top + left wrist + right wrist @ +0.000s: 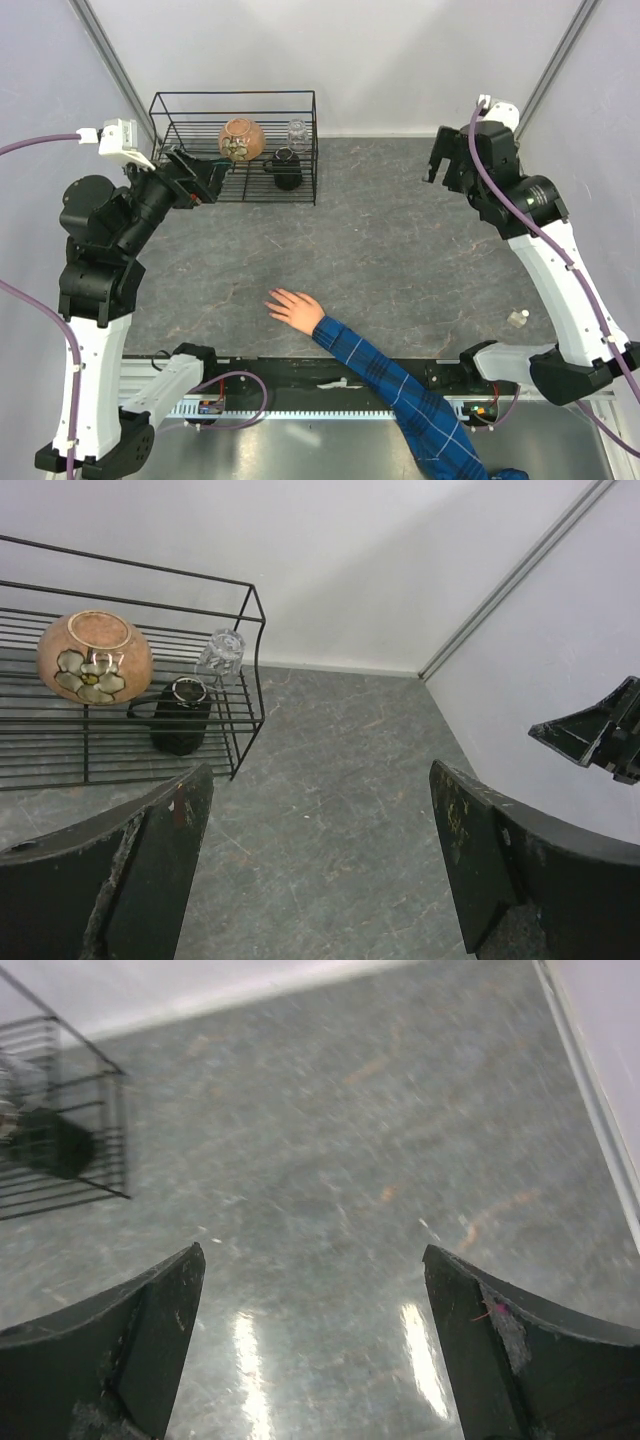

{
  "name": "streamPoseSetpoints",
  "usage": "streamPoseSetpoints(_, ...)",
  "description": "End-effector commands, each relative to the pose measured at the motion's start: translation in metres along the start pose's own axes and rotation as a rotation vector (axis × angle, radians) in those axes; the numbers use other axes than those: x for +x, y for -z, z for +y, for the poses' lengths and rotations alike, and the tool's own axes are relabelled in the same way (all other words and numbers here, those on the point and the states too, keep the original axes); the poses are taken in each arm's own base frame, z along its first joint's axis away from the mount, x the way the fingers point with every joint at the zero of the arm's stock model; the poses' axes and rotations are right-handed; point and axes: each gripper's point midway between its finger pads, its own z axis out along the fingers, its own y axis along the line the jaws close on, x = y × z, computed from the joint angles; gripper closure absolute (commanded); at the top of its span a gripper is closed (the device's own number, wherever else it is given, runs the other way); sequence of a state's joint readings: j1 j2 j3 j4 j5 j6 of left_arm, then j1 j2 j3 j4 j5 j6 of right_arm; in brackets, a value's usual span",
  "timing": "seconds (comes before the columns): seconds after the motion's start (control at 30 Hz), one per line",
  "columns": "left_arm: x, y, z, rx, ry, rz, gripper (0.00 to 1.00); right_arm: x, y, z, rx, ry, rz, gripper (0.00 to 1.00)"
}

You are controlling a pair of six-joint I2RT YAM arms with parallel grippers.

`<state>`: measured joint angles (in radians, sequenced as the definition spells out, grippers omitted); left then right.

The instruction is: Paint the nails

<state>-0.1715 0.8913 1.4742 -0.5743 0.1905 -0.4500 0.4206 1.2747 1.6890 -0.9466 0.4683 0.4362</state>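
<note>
Your left gripper point(320, 875) hangs with its 2 fingers spread wide and nothing between them, just in front of a black wire rack point(250, 650) at the far left of the table point(400, 230). Your right gripper point(315, 1350) is equally wide apart and empty, raised over bare grey tabletop at the far right, well apart from the left one. On the rack sit 3 items: a brown pot with a painted flower point(95, 657), a black jar point(180, 717) and a clear glass point(222, 652) behind it. Well short of both grippers, near the front edge and between the 2 arm bases, a bare hand point(295, 308) rests on the table, fingers pointing toward your left arm, its forearm in a blue plaid sleeve point(400, 395). The nails point(274, 299) are too small to make out from above. A small clear bottle with a white cap point(517, 318) stands near the right edge, beside your right arm.
</note>
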Motion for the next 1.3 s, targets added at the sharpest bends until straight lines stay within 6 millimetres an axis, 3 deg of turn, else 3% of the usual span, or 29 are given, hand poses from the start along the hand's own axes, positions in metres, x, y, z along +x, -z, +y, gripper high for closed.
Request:
streamPoseSetpoints(0.0, 0.000, -0.017, 0.015, -0.047, -0.081, 0.020, 0.04, 0.041, 0.002, -0.073, 0.275, -0.080, 0.078, 0.02)
streamPoseSetpoints(0.03, 0.001, -0.018, 0.015, -0.050, -0.073, 0.022, 0.03, 0.069, -0.002, -0.087, 0.319, -0.088, 0.158, 0.02)
streamPoseSetpoints(0.1, 0.004, -0.026, 0.016, -0.041, -0.059, 0.036, 0.03, 0.091, -0.002, -0.124, 0.438, -0.187, 0.219, 0.02)
streamPoseSetpoints(0.13, 0.005, -0.029, 0.014, -0.031, -0.054, 0.038, 0.03, 0.113, -0.001, -0.140, 0.505, -0.192, 0.280, 0.02)
streamPoseSetpoints(0.23, 0.013, -0.042, 0.014, -0.012, -0.043, 0.079, 0.05, 0.140, 0.004, -0.176, 0.628, -0.249, 0.365, 0.02)
streamPoseSetpoints(0.27, 0.015, -0.044, 0.015, -0.010, -0.040, 0.087, 0.06, 0.144, 0.009, -0.199, 0.704, -0.291, 0.385, 0.02)
streamPoseSetpoints(0.37, 0.020, -0.049, 0.016, -0.006, -0.030, 0.105, 0.12, 0.168, 0.020, -0.239, 0.858, -0.354, 0.437, 0.05)
streamPoseSetpoints(0.47, 0.028, -0.053, 0.015, 0.006, -0.008, 0.137, 0.17, 0.186, 0.026, -0.259, 0.918, -0.417, 0.449, 0.10)
streamPoseSetpoints(0.7, 0.040, -0.062, 0.004, 0.066, 0.045, 0.189, 0.21, 0.224, 0.024, -0.272, 0.964, -0.446, 0.462, 0.17)
streamPoseSetpoints(0.8, 0.045, -0.061, 0.003, 0.074, 0.051, 0.210, 0.25, 0.233, 0.015, -0.272, 0.945, -0.457, 0.463, 0.29)
streamPoseSetpoints(1.03, 0.050, -0.062, -0.001, 0.100, 0.068, 0.243, 0.29, 0.250, 0.003, -0.278, 0.966, -0.527, 0.488, 0.27)
streamPoseSetpoints(1.27, 0.052, -0.061, -0.003, 0.112, 0.062, 0.259, 0.30, 0.282, 0.001, -0.278, 0.971, -0.609, 0.535, 0.40)
